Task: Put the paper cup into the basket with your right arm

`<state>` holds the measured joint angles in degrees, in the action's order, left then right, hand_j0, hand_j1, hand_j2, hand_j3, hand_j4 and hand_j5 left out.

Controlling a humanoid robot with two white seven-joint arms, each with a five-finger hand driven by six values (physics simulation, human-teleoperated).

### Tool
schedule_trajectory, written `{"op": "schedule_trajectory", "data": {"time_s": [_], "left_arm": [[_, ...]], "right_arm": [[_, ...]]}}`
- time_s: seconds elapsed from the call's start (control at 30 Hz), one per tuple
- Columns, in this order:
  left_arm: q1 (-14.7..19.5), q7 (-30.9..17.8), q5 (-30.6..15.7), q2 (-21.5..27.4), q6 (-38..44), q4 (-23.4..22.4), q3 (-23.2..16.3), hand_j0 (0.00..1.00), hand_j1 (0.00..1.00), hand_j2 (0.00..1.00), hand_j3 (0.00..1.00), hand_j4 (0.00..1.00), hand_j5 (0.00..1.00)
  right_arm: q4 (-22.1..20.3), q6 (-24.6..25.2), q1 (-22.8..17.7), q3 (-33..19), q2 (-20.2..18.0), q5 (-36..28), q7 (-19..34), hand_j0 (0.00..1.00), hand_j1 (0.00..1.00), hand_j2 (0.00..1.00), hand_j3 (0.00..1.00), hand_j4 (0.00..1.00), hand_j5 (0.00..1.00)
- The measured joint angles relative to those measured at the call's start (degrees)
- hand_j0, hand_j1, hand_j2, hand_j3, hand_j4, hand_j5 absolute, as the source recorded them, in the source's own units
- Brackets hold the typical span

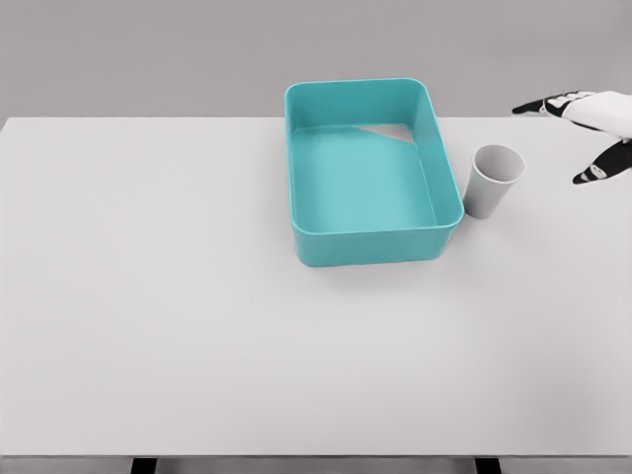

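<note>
The right hand is seen at the right edge, fingers spread and holding nothing — its arm is cut off. The small white paper cup stands upright on the white bench, just beside the teal rectangular plastic basket.

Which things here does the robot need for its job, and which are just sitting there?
Needed for the job:
paper cup, upright beside the basket
teal basket, nothing inside it
right hand, fingers spread, apart from the cup

Just there:
white table, which carries the basket and cup
</note>
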<state>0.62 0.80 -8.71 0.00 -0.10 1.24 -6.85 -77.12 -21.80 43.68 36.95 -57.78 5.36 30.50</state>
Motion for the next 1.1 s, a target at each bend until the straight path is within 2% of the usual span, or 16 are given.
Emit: {"op": "schedule_trajectory", "data": {"time_s": [0.2,0.23,0.3,0.37,0.43,0.57,0.63,0.83,1.1], "left_arm": [[0.0,0.0,0.0,0.0,0.0,0.0,0.0,1.0,1.0,1.0,1.0,1.0,1.0],[0.0,0.0,0.0,0.0,0.0,0.0,0.0,1.0,1.0,1.0,1.0,1.0,1.0],[0.0,0.0,0.0,0.0,0.0,0.0,0.0,1.0,1.0,1.0,1.0,1.0,1.0],[0.0,0.0,0.0,0.0,0.0,0.0,0.0,1.0,1.0,1.0,1.0,1.0,1.0],[0.0,0.0,0.0,0.0,0.0,0.0,0.0,1.0,1.0,1.0,1.0,1.0,1.0],[0.0,0.0,0.0,0.0,0.0,0.0,0.0,1.0,1.0,1.0,1.0,1.0,1.0],[0.0,0.0,0.0,0.0,0.0,0.0,0.0,1.0,1.0,1.0,1.0,1.0,1.0],[0.0,0.0,0.0,0.0,0.0,0.0,0.0,1.0,1.0,1.0,1.0,1.0,1.0],[0.0,0.0,0.0,0.0,0.0,0.0,0.0,1.0,1.0,1.0,1.0,1.0,1.0]], "right_arm": [[-1.2,1.8,-0.1,-1.8,0.0,-0.1,-0.1,1.0,1.0,1.0,1.0,1.0,1.0],[-1.3,1.8,-0.2,-2.1,-0.1,-0.7,0.6,1.0,1.0,1.0,1.0,1.0,1.0],[-0.9,1.3,-0.4,-2.4,0.0,-5.9,2.5,1.0,1.0,1.0,1.0,1.0,1.0],[1.6,-0.4,-0.5,-2.6,0.3,-12.5,3.5,1.0,1.0,1.0,1.0,1.0,1.0],[6.3,-2.1,-0.9,-2.6,1.1,-19.2,4.0,1.0,1.0,1.0,1.0,1.0,1.0],[17.4,-4.3,-1.2,-2.6,6.1,-27.9,4.4,1.0,1.0,1.0,1.0,1.0,1.0],[21.3,-4.9,-1.3,-2.5,7.9,-30.1,4.4,1.0,1.0,1.0,1.0,1.0,1.0],[25.7,-5.2,-2.5,-2.4,11.4,-32.1,4.5,1.0,1.0,1.0,1.0,1.0,1.0],[29.1,-5.3,-3.3,-2.3,14.8,-30.6,4.5,1.0,1.0,1.0,1.0,1.0,1.0]]}}
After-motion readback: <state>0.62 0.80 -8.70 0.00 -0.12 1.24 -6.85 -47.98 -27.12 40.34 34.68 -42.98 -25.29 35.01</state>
